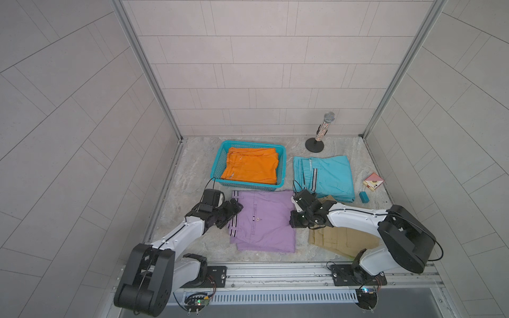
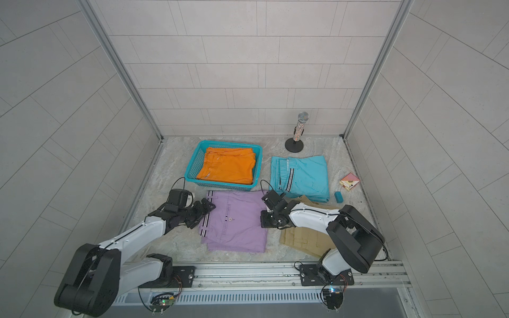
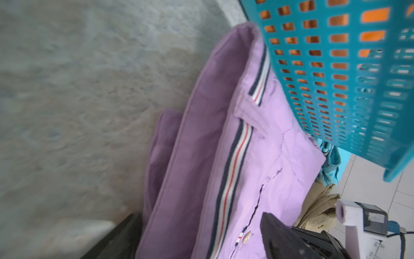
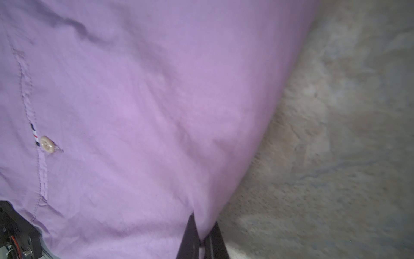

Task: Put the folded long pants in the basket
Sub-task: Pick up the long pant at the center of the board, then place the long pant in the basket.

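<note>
Just in front of the basket [image 1: 219, 165], on the mottled stone-look table [image 1: 192, 170], the lilac pants [image 1: 264, 220] lie flat as a soft, layered square with navy, white and red ribbon trim and a pale button. Orange pants [image 1: 252, 166] cover the basket's floor and show through its rigid perforated plastic wall. The step in hand looks like a two-armed pick-up of the lilac pair. The right gripper [image 1: 293, 220] is pinched closed on their right edge, thin cloth caught between its fingers [image 4: 190, 235]. The left gripper [image 1: 232, 213] stands wide, straddling the striped left edge without holding it. Next, those jaws should close on every folded layer; both arms should then lift evenly so the limp fabric neither sags nor unfolds, and clears the rim. Turquoise pants [image 1: 327, 176] and khaki pants [image 1: 341, 239] lie on the table to the right.
</note>
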Controlling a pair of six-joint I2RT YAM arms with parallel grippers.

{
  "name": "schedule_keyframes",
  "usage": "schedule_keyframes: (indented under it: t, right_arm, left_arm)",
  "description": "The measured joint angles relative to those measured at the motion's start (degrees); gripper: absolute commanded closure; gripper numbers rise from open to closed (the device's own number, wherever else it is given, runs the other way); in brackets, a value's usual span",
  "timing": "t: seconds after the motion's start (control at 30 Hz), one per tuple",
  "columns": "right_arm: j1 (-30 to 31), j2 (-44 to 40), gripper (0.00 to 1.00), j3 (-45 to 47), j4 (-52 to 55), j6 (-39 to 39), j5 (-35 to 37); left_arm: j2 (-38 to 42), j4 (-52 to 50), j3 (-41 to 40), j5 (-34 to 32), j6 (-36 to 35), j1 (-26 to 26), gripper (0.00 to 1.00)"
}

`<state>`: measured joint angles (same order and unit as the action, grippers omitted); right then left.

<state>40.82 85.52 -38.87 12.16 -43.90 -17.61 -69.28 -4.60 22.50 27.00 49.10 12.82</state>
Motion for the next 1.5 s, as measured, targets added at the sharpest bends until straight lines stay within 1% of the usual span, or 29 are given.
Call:
schedule_keyframes:
  t: [0.07,0.13,0.17,0.23,0.27,0.3,0.33,0.5,0.6,0.7,0.77,0.8,0.87,0.93,1.03,1.1,1.2,1.33,1.5]
  right_arm:
    - [0.0,0.44,1.0,-0.5,0.13,0.04,-0.15]
    - [0.0,0.76,1.0,-0.81,0.15,0.04,-0.26]
    - [0.02,0.87,1.0,-0.94,0.17,0.04,-0.28]
    - [0.04,0.96,1.0,-1.07,0.31,0.04,-0.33]
    - [0.07,0.96,1.0,-1.09,0.35,0.04,-0.35]
    - [0.07,0.96,1.0,-1.09,0.37,0.04,-0.35]
    - [0.07,0.96,1.0,-1.09,0.26,0.04,-0.37]
    - [0.42,0.76,1.0,-1.07,0.2,0.2,-0.15]
    - [1.44,-0.81,1.0,-1.07,1.46,0.22,0.11]
    - [3.43,-5.25,1.0,-1.49,4.61,0.31,0.07]
    - [4.61,-9.57,1.0,-2.99,7.82,0.46,0.31]
    - [4.81,-11.45,1.0,-4.02,9.2,0.48,0.57]
    - [4.92,-15.76,1.0,-7.17,12.5,0.74,1.53]
    - [4.92,-18.97,1.0,-10.49,15.08,1.11,2.54]
    - [4.94,-22.29,1.0,-15.69,18.4,1.81,4.0]
    - [4.94,-23.47,1.0,-19.23,20.31,2.45,4.98]
    - [4.79,-23.04,1.0,-25.38,22.88,4.0,6.36]
    - [2.64,-18.47,1.0,-33.81,24.57,6.32,6.91]
    - [-0.7,-10.23,1.0,-41.05,24.44,8.48,7.58]
  left_arm:
    - [-2.03,2.89,-0.2,0.35,0.0,1.03,0.18]
    - [-3.43,6.64,-1.05,0.79,-0.07,1.92,0.27]
    - [-3.82,8.59,-1.75,0.92,0.11,2.21,0.35]
    - [-4.57,11.41,-3.17,0.72,0.15,2.51,0.62]
    - [-5.03,12.33,-3.85,0.35,0.04,2.58,0.78]
    - [-5.6,13.18,-4.46,0.17,0.0,2.62,0.91]
    - [-6.08,13.66,-4.87,0.37,0.0,2.69,0.99]
    - [-6.25,14.03,-4.79,1.07,-0.5,2.71,1.0]
    - [-3.17,9.38,-3.85,0.9,-0.5,2.8,1.0]
    - [5.33,-4.39,-1.86,0.24,-0.31,3.13,1.0]
    - [12.35,-14.45,1.57,-0.46,-0.07,3.52,1.0]
    - [14.71,-17.79,3.48,-0.72,-0.02,3.58,1.0]
    - [19.34,-25.05,10.05,-1.4,-0.09,3.61,1.0]
    - [20.76,-29.16,16.76,-1.57,-0.48,3.58,1.0]
    - [19.28,-33.79,25.81,-1.51,-1.86,3.58,1.0]
    - [16.72,-37.13,31.67,-1.75,-3.21,3.58,1.0]
    - [11.5,-41.44,40.96,-2.25,-5.99,3.26,1.0]
    - [3.02,-44.35,52.72,-1.75,-9.7,1.62,1.0]
    - [-10.64,-46.6,66.42,-0.26,-13.77,-1.7,1.0]
